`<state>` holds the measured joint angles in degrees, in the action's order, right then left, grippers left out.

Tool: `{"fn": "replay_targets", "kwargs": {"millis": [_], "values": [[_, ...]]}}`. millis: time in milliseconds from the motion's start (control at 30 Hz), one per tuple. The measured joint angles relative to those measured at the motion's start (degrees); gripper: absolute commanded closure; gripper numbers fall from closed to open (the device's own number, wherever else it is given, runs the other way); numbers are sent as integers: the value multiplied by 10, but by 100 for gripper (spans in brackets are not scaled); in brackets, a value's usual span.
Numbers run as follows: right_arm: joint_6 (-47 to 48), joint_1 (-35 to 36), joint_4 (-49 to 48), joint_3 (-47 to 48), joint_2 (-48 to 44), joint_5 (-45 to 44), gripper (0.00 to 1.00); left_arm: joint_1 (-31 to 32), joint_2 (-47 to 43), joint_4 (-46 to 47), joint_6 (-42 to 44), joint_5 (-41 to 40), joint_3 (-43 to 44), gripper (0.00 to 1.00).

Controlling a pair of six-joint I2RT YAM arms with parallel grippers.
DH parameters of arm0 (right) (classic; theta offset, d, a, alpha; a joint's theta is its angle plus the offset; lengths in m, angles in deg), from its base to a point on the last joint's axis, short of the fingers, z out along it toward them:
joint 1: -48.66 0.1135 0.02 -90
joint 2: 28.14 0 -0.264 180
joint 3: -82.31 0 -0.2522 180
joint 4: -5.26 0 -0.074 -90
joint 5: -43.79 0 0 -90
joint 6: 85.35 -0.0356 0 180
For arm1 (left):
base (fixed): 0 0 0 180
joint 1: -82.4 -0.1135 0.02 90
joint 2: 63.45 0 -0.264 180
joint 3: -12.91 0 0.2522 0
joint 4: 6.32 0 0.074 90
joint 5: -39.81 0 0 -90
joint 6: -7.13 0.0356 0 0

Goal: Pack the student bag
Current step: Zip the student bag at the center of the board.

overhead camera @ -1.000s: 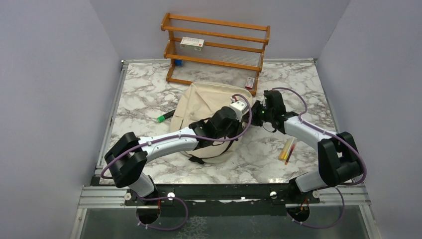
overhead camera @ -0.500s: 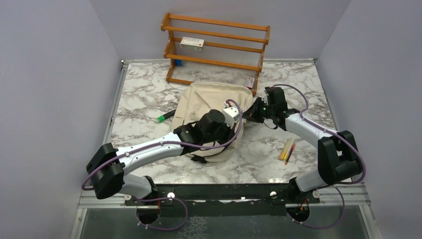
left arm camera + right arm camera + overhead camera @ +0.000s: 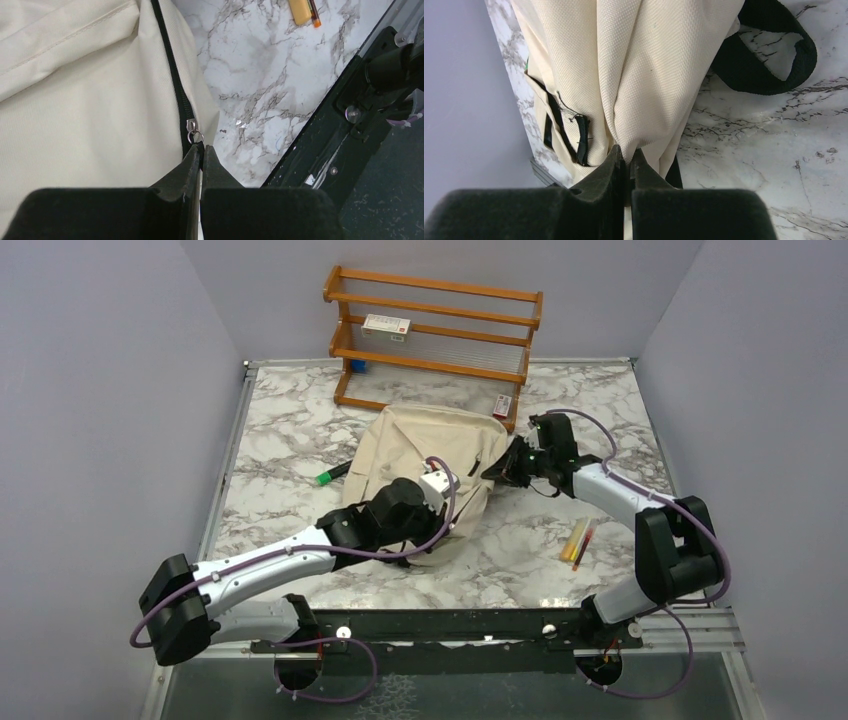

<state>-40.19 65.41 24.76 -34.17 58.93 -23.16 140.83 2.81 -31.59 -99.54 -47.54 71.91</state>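
**At the bag's near edge: zip pull pinched, side fold clamped**

At the middle of the marble table (image 3: 290, 440), the student bag (image 3: 425, 445) is laid flat, a slumped cream fabric mass just in front of the wooden rack (image 3: 435, 335). Its black strap loop (image 3: 769, 60) is spread on the marble at its 3 o'clock side in the top view.

The left gripper (image 3: 201, 150) is set at the bag's 5 o'clock edge. Its fingers are pressed almost together, and the zip pull (image 3: 195, 135) appears to be pinched at their tips. From those tips the black zip (image 3: 167, 55) runs away toward 11 o'clock in the left wrist view, so its long axis is roughly in line with the fingers. The teeth seen there are closed.

The right gripper (image 3: 628, 152) is placed at the bag's 3 o'clock edge and is closed tight on a gathered fold of the cream cloth, which rises from the tips toward 12 o'clock.

The left arm is judged the nearer to the zip. The coming move would be a release of the zip pull while the right arm keeps its anchoring hold.

Yellow and orange pens (image 3: 578, 538) are left on the marble at the bag's 4 o'clock, well apart from it.
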Motion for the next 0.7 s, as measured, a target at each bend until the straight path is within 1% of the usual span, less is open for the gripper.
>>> {"fn": "replay_targets", "kwargs": {"millis": [200,233,300,333,500,600,633,700], "values": [[9,-3,4,6,5,23,99,0,-46,-20,-9,-24,-19,100],[12,-3,4,6,5,26,99,0,-51,-24,-12,-28,-21,96],[18,-4,3,7,6,35,99,1,-54,-29,-17,-31,-22,76],[21,-5,3,7,6,40,99,1,-54,-31,-17,-32,-22,70],[37,-24,-3,7,7,42,99,6,-54,-66,-25,-30,-21,49],[41,-26,-3,6,7,42,99,6,-57,-76,-23,-31,-21,28],[43,-26,-4,6,7,42,99,6,-60,-79,-21,-33,-22,23],[44,-26,-5,6,7,42,99,6,-64,-80,-13,-38,-23,17]]}}
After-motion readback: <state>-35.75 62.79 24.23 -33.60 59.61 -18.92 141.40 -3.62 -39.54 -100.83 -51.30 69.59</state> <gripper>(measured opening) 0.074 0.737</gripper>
